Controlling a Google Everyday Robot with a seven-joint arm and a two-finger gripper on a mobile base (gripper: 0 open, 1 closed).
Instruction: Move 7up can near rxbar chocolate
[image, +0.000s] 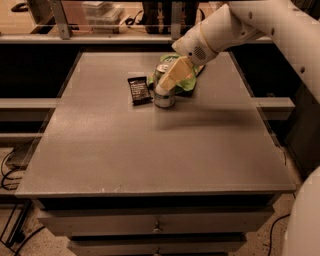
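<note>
The 7up can (164, 98) stands upright on the grey table (150, 150) at the back middle. Its lower part and a bit of its silver top show. My gripper (171, 79) reaches down from the upper right and is open at the can's upper part, its cream fingers (175, 76) covering most of it. The rxbar chocolate (139, 90), a small flat black bar, lies just left of the can with a narrow gap between them.
A green snack bag (189, 80) lies right behind the can, partly hidden by my gripper. My white arm (250, 25) crosses the upper right. A shelf with a rail (100, 37) runs behind the table. Drawers (157, 225) sit under the front edge.
</note>
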